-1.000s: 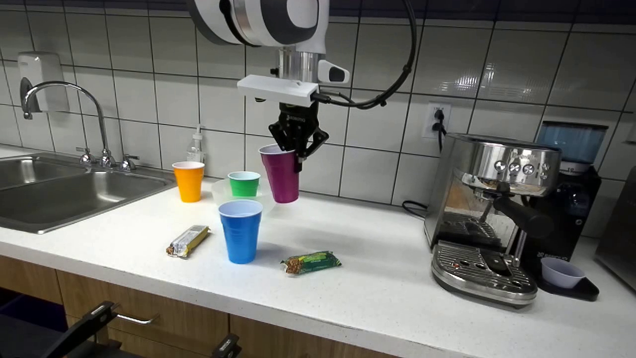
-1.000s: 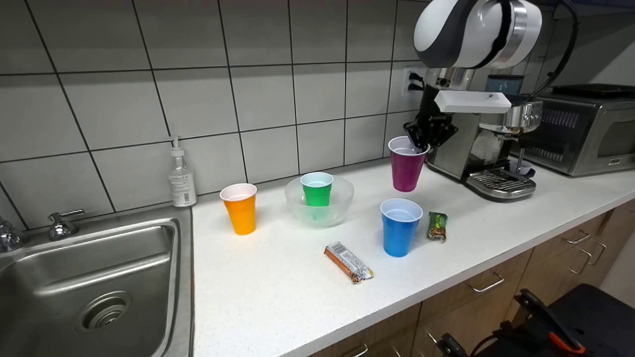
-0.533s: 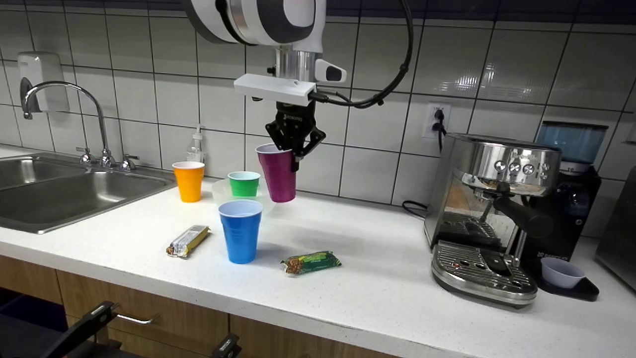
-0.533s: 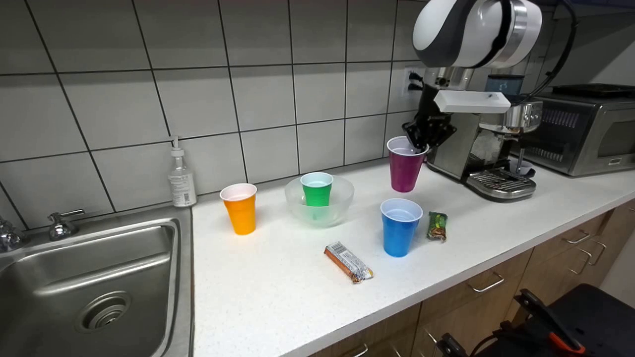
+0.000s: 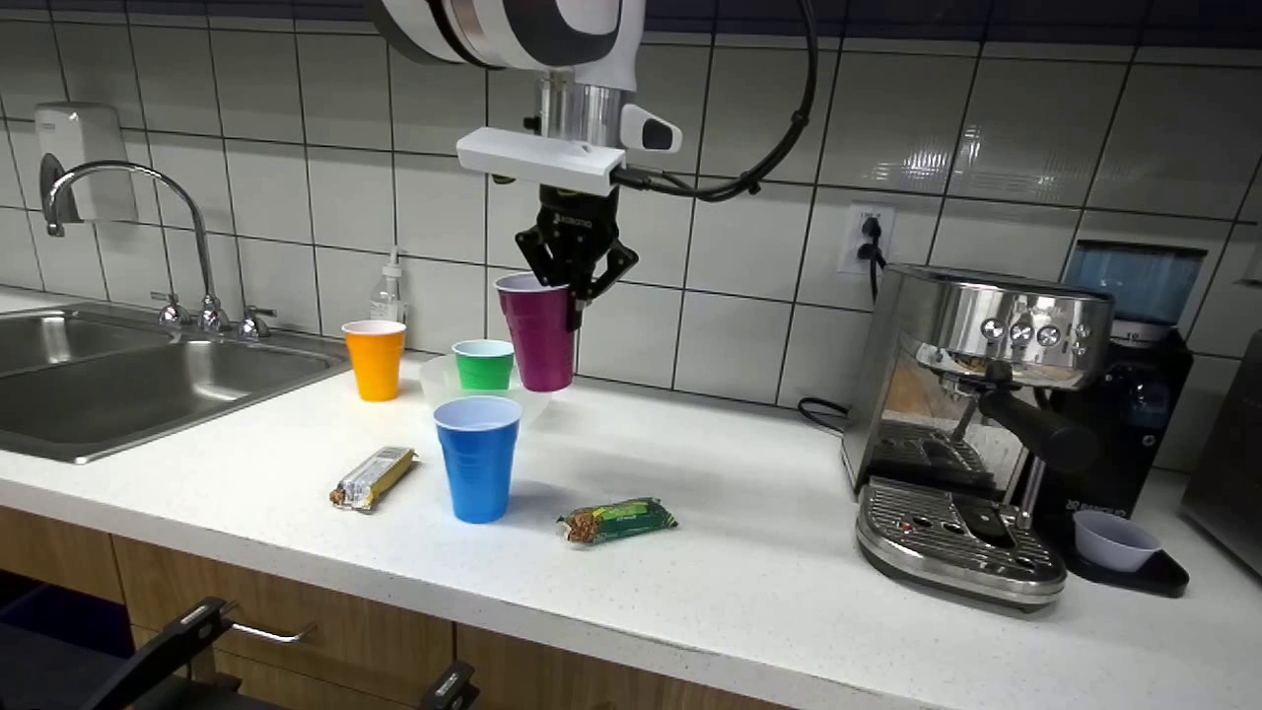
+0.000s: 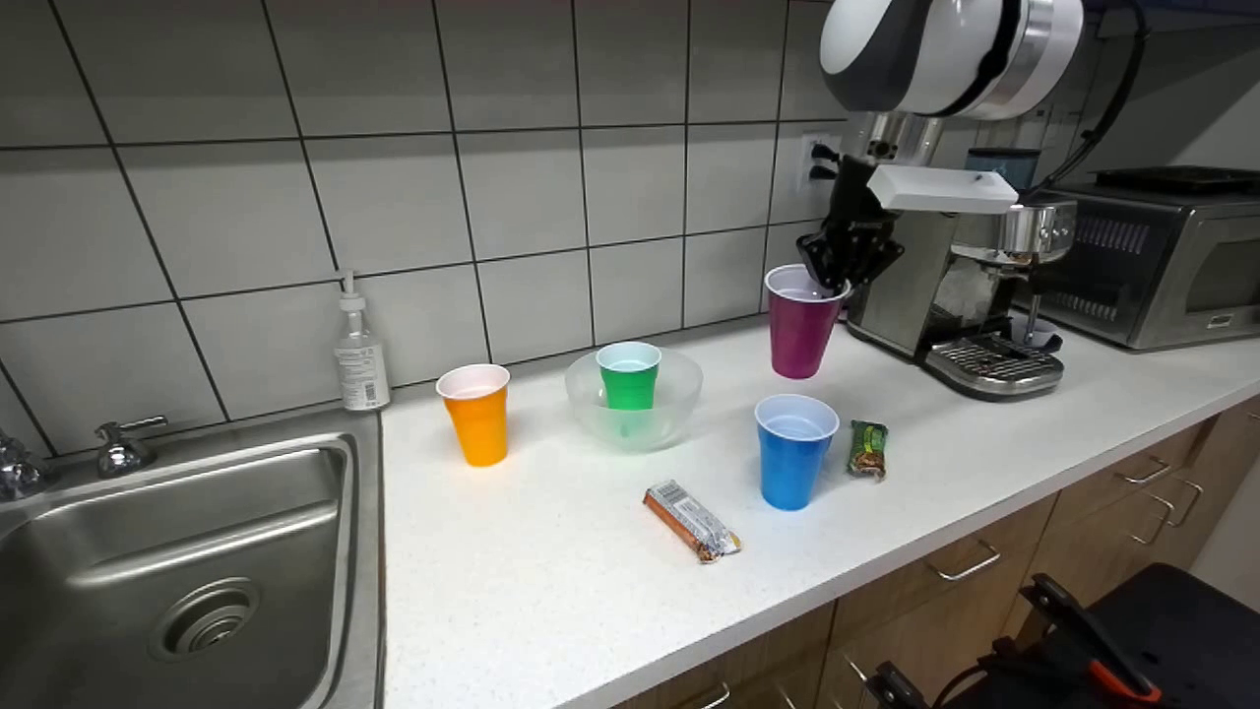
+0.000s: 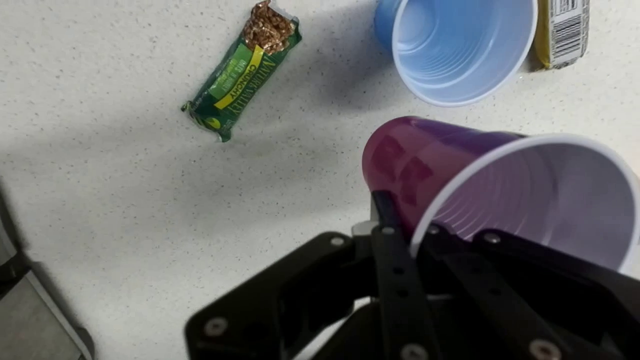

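Cup (image 5: pixel 537 340), purple outside, pale and ridged within, white-rimmed, slightly tilted

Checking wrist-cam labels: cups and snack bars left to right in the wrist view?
Green-wrapped bar, blue cup, barcoded bar. Purple cup left out: it spans below the blue cup and barcoded bar alike.
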Controlling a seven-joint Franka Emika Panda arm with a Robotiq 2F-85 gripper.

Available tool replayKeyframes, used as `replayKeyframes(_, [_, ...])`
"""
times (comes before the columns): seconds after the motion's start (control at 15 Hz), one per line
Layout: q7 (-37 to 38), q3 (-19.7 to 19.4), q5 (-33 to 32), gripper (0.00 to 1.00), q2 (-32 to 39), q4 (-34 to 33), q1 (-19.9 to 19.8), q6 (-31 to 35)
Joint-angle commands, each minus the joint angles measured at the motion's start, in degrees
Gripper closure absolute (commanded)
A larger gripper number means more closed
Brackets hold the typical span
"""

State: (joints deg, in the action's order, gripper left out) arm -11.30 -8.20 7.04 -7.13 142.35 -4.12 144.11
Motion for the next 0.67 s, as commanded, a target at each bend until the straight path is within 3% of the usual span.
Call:
replayKeyframes(0.0, [-4.3,0.0,2.3,0.99,-2.8,0.2,0.5,-4.9])
replayKeyframes(0.6, [-8.3,-0.1,2.4,0.99,-3.8,-0.4,1.2,-11.8])
